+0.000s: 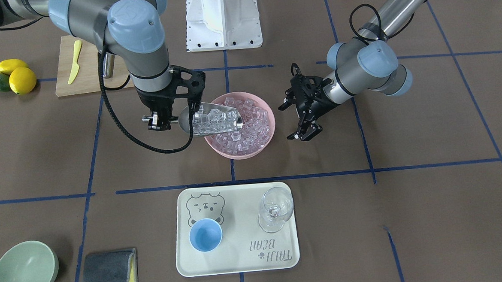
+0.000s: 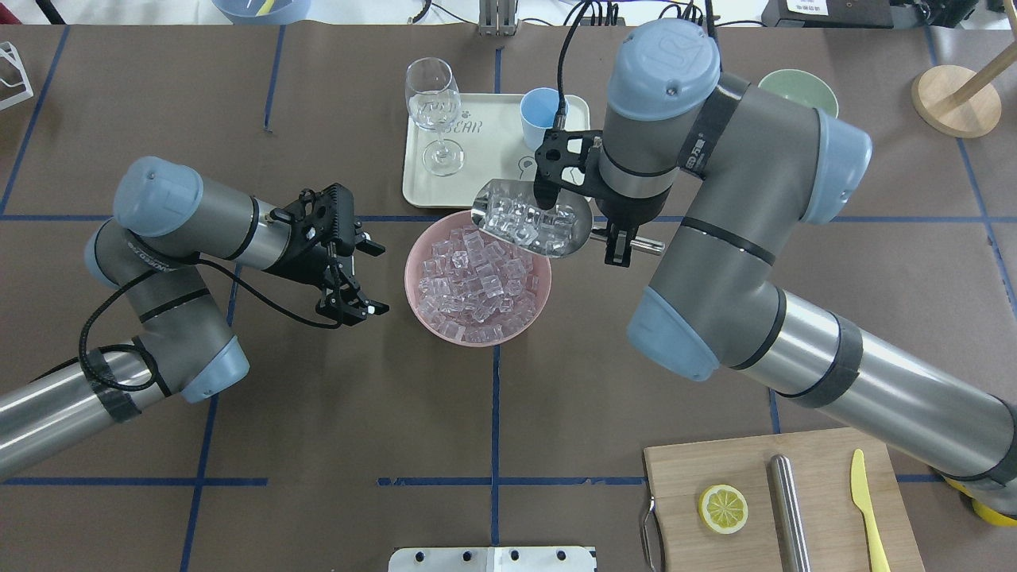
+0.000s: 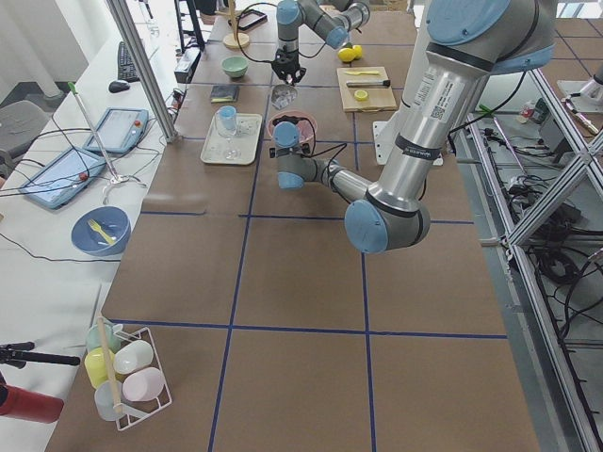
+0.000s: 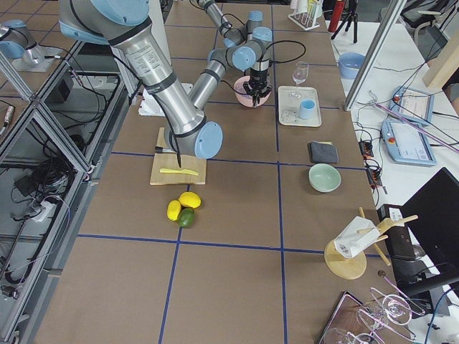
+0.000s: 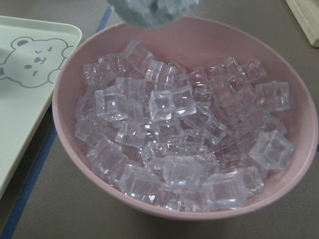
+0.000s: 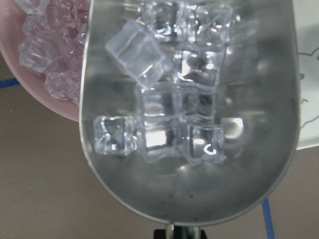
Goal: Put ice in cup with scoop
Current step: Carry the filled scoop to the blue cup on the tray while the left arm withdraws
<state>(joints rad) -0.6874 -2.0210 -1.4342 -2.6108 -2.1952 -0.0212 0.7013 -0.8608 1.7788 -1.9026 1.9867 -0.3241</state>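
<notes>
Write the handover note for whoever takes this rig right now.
Right tool: shut on the scoop by its handle; scoop loaded with ice, held over the rim of the pink bowl, on the side toward the tray.
Left tool: open, empty, beside the bowl.
Light-blue cup: empty, upright on the tray, near the wine glass.
Done: ice scooped. Left: carry scoop to the cup, tip the ice in.

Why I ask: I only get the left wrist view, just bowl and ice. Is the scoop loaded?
Observer: Yes. The scoop carries several ice cubes, gripped by the right gripper over the pink bowl edge.
Operator: Where's the cup?
Observer: The cup stands empty on the tray, beside a wine glass.
Operator: And my gripper?
Observer: The left gripper is open and empty beside the bowl.
</notes>
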